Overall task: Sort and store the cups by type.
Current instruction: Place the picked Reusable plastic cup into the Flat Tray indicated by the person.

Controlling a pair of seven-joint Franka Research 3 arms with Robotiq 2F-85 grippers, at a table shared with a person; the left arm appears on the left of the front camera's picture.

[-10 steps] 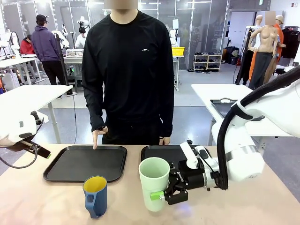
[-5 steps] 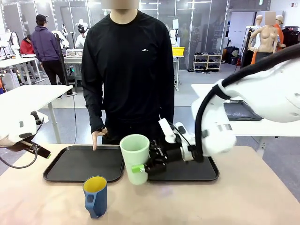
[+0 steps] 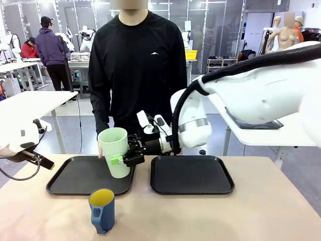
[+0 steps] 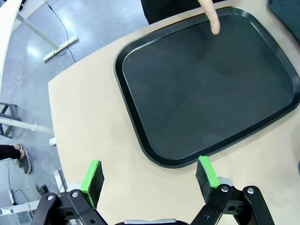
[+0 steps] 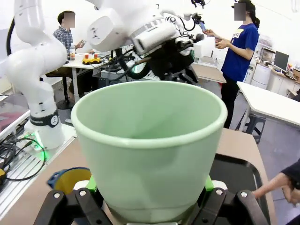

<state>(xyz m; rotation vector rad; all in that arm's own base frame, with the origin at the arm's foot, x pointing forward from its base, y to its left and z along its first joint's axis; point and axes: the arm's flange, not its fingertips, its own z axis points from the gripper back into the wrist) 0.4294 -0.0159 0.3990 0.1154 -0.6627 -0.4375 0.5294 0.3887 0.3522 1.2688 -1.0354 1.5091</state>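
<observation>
Two cups: one mint-green tumbler (image 3: 114, 145), clamped in the right gripper (image 3: 120, 159), and one blue mug (image 3: 102, 211) on the tabletop (image 3: 251, 216), below that gripper. Two black trays: the left-hand tray (image 3: 75, 178) lies under the right gripper and the right-hand tray (image 3: 190, 175) beside it. Two grippers, counting the left gripper (image 4: 149, 178), whose jaws are spread wide. One pointing finger (image 4: 212, 21).

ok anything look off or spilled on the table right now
Nothing much. The tumbler leans a little in the right gripper above the left tray, but it looks empty and nothing is spilled. The mug stands upright on the table; the right tray lies flat too.
</observation>
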